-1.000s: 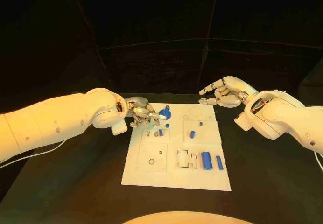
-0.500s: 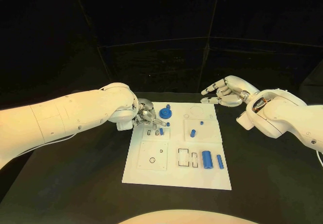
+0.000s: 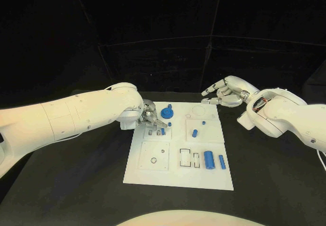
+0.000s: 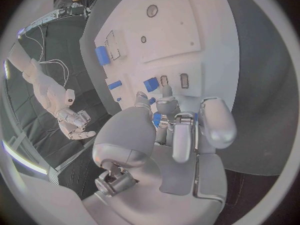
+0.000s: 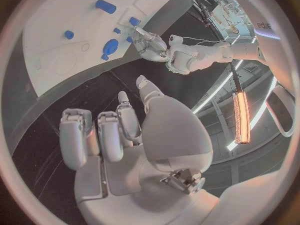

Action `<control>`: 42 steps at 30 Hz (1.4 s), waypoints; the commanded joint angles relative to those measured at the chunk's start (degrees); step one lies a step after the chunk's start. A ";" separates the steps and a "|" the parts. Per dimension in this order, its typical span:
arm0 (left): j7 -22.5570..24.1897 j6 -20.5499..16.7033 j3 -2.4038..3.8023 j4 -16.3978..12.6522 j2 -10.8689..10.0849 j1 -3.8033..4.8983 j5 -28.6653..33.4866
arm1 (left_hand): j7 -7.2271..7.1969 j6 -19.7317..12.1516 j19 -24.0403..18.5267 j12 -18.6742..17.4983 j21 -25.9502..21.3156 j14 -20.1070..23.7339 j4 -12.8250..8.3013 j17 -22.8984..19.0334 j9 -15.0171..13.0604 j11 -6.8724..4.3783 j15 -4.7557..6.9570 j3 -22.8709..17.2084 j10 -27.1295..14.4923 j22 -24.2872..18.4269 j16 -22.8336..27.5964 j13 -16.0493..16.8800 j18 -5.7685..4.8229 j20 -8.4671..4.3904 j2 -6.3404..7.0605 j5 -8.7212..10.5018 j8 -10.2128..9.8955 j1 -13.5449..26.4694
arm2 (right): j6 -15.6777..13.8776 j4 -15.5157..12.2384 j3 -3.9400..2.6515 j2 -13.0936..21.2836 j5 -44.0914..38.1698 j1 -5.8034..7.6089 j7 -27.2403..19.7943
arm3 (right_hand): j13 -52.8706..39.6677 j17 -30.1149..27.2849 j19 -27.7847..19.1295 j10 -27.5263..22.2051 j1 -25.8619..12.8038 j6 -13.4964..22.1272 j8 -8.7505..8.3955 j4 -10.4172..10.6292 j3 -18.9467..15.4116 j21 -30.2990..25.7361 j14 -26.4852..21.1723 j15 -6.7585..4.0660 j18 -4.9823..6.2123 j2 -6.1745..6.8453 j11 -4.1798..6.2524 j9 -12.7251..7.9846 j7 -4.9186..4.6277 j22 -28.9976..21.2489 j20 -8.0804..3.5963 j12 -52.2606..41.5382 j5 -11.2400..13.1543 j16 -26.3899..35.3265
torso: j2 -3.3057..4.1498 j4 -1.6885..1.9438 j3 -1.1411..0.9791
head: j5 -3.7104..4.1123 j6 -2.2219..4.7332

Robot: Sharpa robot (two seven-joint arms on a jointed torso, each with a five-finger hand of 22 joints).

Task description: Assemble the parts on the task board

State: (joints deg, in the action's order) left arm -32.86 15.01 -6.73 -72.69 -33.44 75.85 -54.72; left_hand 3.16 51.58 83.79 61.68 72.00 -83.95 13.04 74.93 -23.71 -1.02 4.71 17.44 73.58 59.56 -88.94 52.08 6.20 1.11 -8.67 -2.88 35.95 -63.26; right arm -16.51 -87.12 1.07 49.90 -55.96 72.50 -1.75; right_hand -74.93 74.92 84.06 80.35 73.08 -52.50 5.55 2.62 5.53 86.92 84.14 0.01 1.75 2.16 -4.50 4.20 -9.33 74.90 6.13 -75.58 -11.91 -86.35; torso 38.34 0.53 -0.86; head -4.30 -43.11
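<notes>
The left hand (image 3: 148,115) hovers over the far left corner of the white task board (image 3: 178,176), fingers curled; whether it holds a part cannot be told. The right hand (image 3: 227,92), empty, fingers loosely spread, hangs beyond the board's far right corner. Small blue parts (image 3: 208,160) lie on the board, on the black tabletop (image 3: 75,188).

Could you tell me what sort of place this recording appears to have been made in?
Probably a robotics lab or test cell. A white task board with small blue parts lies on a black table, dark curtains hang behind it, and the left robot hand works at the board.
</notes>
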 commanded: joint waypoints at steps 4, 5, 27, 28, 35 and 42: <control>-0.62 1.49 -0.39 0.85 1.11 0.08 -0.46 | 0.03 -0.47 -0.25 0.24 0.50 -5.60 0.37 13.15 -0.19 -0.09 0.26 0.11 -0.29 0.21 -0.24 0.08 -0.91 -0.15 -0.01 0.12 0.31 -0.82 | 1.31 0.35 -0.07 -0.40 -0.43 0.12 0.47 | -1.67 6.74 1.51 -0.31 0.25 -0.43 0.31 0.07 -0.42 -0.23 3.93 0.03 0.00 -0.25 0.15 0.08 -0.05 7.37 0.15 0.21 -0.47 0.33 | 0.04 0.04 0.06 | -0.03 -0.15; -0.63 1.63 -0.44 0.97 1.25 0.08 -0.44 | 0.03 -0.52 -0.26 0.24 0.50 -5.60 0.38 13.15 -0.24 -0.09 0.26 0.12 -0.31 0.21 -0.24 0.07 -0.91 -0.15 -0.02 0.12 0.38 -0.85 | 1.34 0.41 -0.07 -0.48 -0.43 0.12 0.50 | -1.67 6.74 1.51 -0.31 0.25 -0.43 0.31 0.07 -0.42 -0.23 3.93 0.03 0.00 -0.25 0.15 0.08 -0.05 7.37 0.15 0.21 -0.47 0.33 | 0.01 -0.01 0.07 | -0.05 -0.17; 0.10 1.90 -0.60 1.29 2.79 0.07 -0.35 | 0.01 -1.63 -0.46 0.51 0.63 -5.59 -0.06 13.13 -1.40 -0.10 0.26 -0.28 -0.56 0.34 -0.23 0.11 -0.87 -0.13 -0.47 0.11 1.94 -2.49 | 2.00 1.56 -0.06 -1.63 -0.68 0.11 0.75 | -1.61 6.60 1.39 -0.34 0.25 -0.46 0.36 0.13 -0.57 -0.33 3.90 0.01 0.05 -0.28 0.17 0.07 -0.03 7.16 0.13 0.26 -0.70 0.41 | 0.05 0.07 0.07 | 0.16 -0.72; 0.12 1.94 -0.60 1.29 2.81 0.07 -0.35 | 0.01 -1.73 -0.47 0.54 0.65 -5.60 -0.16 13.13 -1.50 -0.10 0.26 -0.36 -0.57 0.36 -0.23 0.10 -0.87 -0.13 -0.49 0.11 2.08 -2.69 | 2.04 1.60 -0.06 -1.65 -0.69 0.11 0.77 | -1.61 6.60 1.39 -0.34 0.25 -0.46 0.36 0.13 -0.57 -0.33 3.90 0.01 0.05 -0.28 0.17 0.07 -0.03 7.16 0.13 0.26 -0.70 0.41 | 0.06 0.06 0.07 | 0.14 -0.73; 0.24 2.19 -0.60 1.26 2.97 0.07 -0.35 | 0.00 -2.31 -0.60 0.70 0.70 -5.59 -1.03 13.10 -2.14 -0.12 0.27 -1.28 -0.65 0.44 -0.22 0.14 -0.86 -0.13 -0.86 0.10 2.97 -4.27 | 2.31 1.88 -0.06 -1.84 -0.83 0.11 0.93 | -1.61 6.60 1.39 -0.34 0.25 -0.46 0.36 0.13 -0.57 -0.33 3.90 0.01 0.05 -0.28 0.17 0.07 -0.03 7.16 0.13 0.26 -0.70 0.41 | 0.01 0.08 0.08 | 0.21 -0.83; 0.52 2.23 -0.60 1.17 3.05 0.07 -0.35 | 0.02 -3.07 -0.72 0.90 0.77 -5.61 -3.22 13.18 -2.89 -0.13 0.29 -3.68 -0.69 0.59 -0.24 0.22 -0.85 -0.14 -1.55 0.09 4.01 -7.32 | 2.55 2.16 -0.06 -2.00 -0.87 0.11 1.07 | -1.60 6.50 1.34 -0.34 0.29 -0.50 0.42 0.19 -0.65 -0.38 3.88 -0.01 0.07 -0.41 0.19 0.07 -0.01 7.06 0.11 0.27 -0.91 0.47 | 0.01 0.08 0.09 | 0.22 -0.97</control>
State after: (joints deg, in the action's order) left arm -32.93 16.55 -7.35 -71.41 -30.47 75.83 -54.85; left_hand 3.30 48.86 83.57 62.35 72.44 -83.95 9.76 74.92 -26.56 -1.22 4.70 14.16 73.38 60.11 -88.93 52.26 6.20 0.91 -10.10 -2.88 39.75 -70.12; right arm -14.55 -84.97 1.07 47.97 -56.56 72.49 -0.71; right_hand -74.93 74.91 84.06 80.35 73.07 -52.49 5.77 2.93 5.23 86.92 84.14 0.01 1.75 2.16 -4.50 4.19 -9.33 74.90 6.13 -75.58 -12.59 -86.14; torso 38.36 0.62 -0.76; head -4.05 -44.05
